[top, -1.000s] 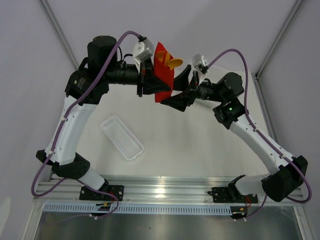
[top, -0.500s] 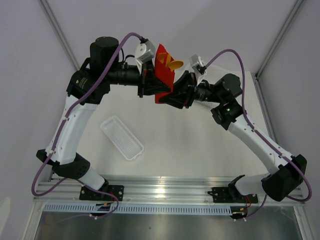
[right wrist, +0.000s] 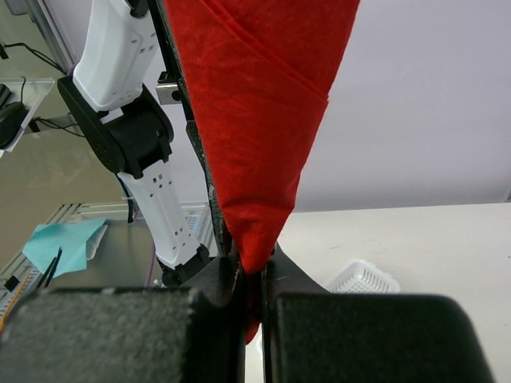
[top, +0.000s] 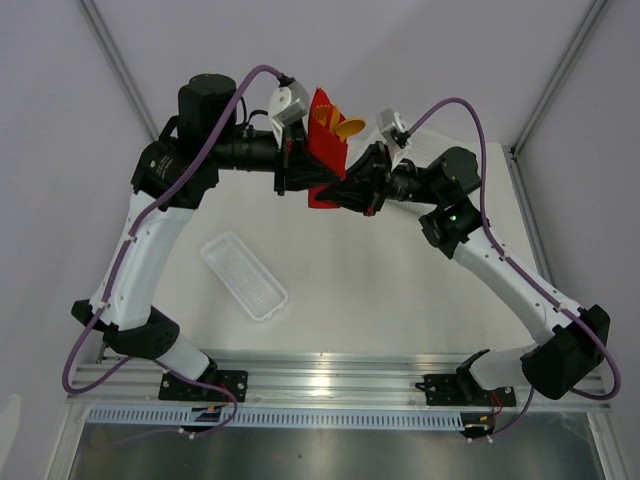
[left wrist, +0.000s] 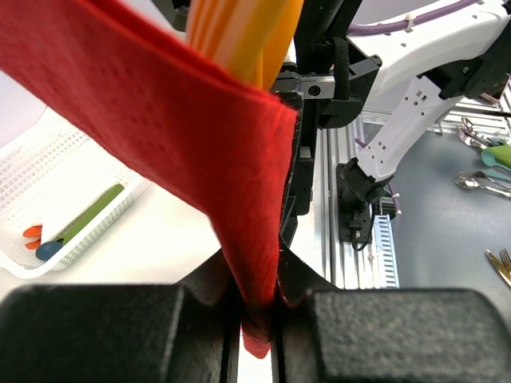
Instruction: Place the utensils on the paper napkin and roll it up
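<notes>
The red paper napkin [top: 324, 120] is rolled into a cone and held in the air above the table's far side. Orange utensils [top: 349, 128] stick out of its upper end, a rounded spoon head among them. My left gripper [top: 298, 168] is shut on the roll from the left. In the left wrist view the napkin [left wrist: 184, 120] is pinched between the left gripper [left wrist: 257, 311] jaws, with the utensils [left wrist: 239, 32] inside. My right gripper [top: 345, 190] is shut on the roll's lower tip. The right wrist view shows the napkin [right wrist: 255, 120] narrowing into the right gripper [right wrist: 254, 287].
A narrow white tray [top: 243, 275] lies on the table at centre left. A white mesh basket [left wrist: 48, 199] with green, blue and orange items stands on the table, and it shows in the left wrist view. Metal cutlery [left wrist: 483, 159] lies beyond the rail.
My right gripper has moved left to the roll and shut on its lower tip. The left gripper has kept its hold, almost still.
</notes>
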Motion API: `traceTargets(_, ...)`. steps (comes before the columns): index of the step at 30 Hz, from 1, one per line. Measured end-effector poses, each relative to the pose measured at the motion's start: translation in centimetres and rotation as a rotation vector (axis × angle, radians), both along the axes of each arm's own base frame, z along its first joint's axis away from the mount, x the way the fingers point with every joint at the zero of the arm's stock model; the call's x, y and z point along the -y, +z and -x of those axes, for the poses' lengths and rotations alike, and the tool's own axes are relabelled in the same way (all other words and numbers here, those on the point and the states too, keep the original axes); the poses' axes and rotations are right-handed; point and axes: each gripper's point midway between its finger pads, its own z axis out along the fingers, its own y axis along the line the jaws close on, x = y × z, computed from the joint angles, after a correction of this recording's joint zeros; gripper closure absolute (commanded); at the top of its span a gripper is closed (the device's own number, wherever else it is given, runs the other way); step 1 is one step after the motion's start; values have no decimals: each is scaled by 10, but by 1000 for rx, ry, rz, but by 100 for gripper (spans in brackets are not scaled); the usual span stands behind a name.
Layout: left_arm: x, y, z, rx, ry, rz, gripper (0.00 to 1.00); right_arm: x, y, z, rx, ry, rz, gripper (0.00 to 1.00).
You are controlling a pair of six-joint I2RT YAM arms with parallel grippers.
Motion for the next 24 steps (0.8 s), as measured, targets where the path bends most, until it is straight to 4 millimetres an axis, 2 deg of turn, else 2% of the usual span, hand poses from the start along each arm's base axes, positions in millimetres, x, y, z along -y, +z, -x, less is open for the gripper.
traceTargets(3, -1, -1, -1, -4, 10, -3, 85, 0, -1, -1, 2, -4, 3, 100)
traceTargets(4, -1, -1, -1, -4, 12, -3, 75, 0, -1, -1, 5, -7, 3, 100)
traceTargets(7, -1, -2, -3, 1, 19, -7, 55, 0, -3, -1, -2, -11, 9, 100)
traceTargets(10, -2, -3, -3, 6, 23, -12, 42, 0, -5, -2, -14, -16, 18, 100)
traceTargets(17, -6, -2, -5, 26, 59, -19, 25, 2, -11, -7, -38, -33, 30, 100)
traceTargets(22, -12, 0, -10, 56, 112, -30, 7, 8, -13, -19, -58, -76, 34, 100)
traceTargets(24, -16, -2, -15, 66, 150, -42, 3, 14, -15, -29, -75, -111, 40, 100)
